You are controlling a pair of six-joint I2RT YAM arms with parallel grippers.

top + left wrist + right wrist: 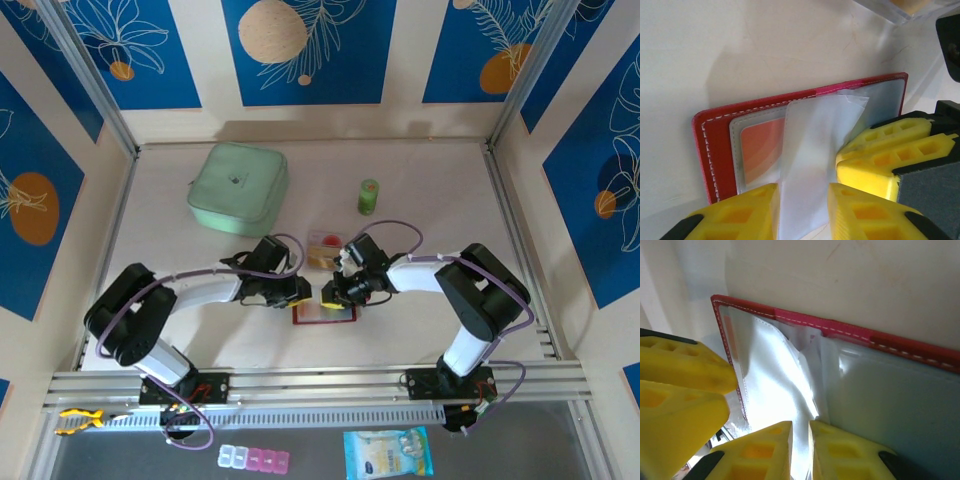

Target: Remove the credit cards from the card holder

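Note:
The red card holder (324,314) lies open on the table between both grippers. In the left wrist view its red border (710,150) frames a grey inside, and an orange card (760,150) sits in a clear pocket. A loose clear pocket sheet (810,150) stands up between the fingers of my left gripper (802,210), which is open around it. My right gripper (800,445) is pinched on the same clear sheet (775,375) from the other side. In the top view the left gripper (300,292) and right gripper (330,293) nearly touch. A clear plastic box with tan and red contents lies just behind the holder.
A pale-green square pouch (238,188) sits at the back left and a small green cylinder (368,196) at the back right. The clear plastic box (900,10) lies beyond the holder. A pill box (253,458) and a blue packet (388,452) rest below the rail.

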